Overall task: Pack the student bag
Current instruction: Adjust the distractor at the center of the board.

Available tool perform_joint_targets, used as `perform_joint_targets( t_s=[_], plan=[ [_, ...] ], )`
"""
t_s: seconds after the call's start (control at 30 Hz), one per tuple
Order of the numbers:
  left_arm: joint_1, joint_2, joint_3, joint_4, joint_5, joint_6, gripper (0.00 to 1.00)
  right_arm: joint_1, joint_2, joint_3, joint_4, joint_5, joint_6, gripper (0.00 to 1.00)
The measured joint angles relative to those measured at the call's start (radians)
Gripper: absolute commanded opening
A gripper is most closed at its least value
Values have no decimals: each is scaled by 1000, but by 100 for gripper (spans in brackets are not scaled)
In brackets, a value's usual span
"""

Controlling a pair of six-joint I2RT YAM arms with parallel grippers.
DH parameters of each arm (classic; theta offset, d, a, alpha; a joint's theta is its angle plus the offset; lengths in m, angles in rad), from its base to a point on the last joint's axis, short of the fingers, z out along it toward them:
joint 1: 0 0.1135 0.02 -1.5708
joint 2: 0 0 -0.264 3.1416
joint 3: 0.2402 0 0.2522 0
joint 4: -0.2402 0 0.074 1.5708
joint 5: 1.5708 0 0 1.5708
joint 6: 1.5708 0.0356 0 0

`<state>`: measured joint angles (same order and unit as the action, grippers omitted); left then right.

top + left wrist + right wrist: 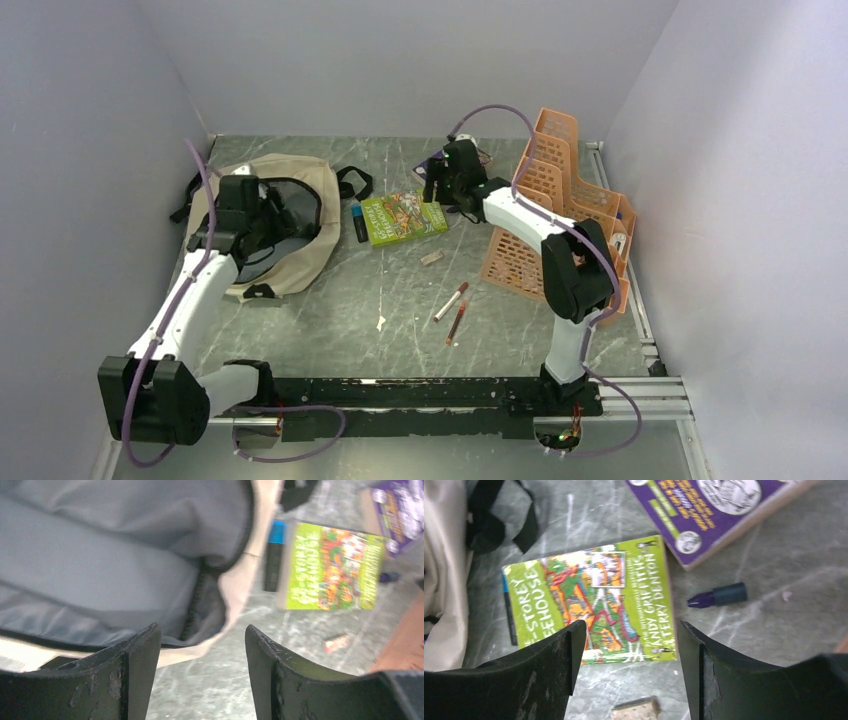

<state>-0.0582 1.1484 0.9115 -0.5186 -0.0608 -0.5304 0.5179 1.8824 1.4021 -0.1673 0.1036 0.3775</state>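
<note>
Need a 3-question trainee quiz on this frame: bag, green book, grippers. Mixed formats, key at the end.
1. True or false: the green paperback book lies inside the beige fabric backpack.
2. Pick one. The right gripper is: A) open above the green book; B) shut on the green book; C) inside the backpack.
3. Short answer: which gripper hovers at the backpack's open, grey-lined mouth?

Key: 1 false, the book lies on the table beside the backpack. 2 A. 3 the left gripper, jaws open and empty.

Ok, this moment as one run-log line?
left gripper: open, over open beige fabric backpack | right gripper: open, above green paperback book | book: flat on grey table, unpacked
</note>
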Motion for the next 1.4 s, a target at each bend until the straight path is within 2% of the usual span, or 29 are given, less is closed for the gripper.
perform_joint_targets(
  t_s=[0.23,0.43,0.67,0.9,1.07,1.2,1.4],
  plan=[
    [-233,33,60,92,14,-5,67,-42,43,26,-64,-6,76,73],
    [-343,130,60,146,13,-28,67,-40,145,108,-135,59,86,75],
    [-370,174,60,157,13,-39,67,-42,167,110,-230,250,48,78],
    [-371,174,60,163,-2,-39,67,-96,100,45,-256,335,39,79],
    [-371,174,59,162,-21,-38,68,-134,36,-28,-266,360,41,79],
    [-371,172,37,164,-38,-41,67,-138,-63,-105,-254,299,46,79],
    [-371,183,23,167,-39,-60,68,-82,-118,-27,-245,264,24,79]
  ],
)
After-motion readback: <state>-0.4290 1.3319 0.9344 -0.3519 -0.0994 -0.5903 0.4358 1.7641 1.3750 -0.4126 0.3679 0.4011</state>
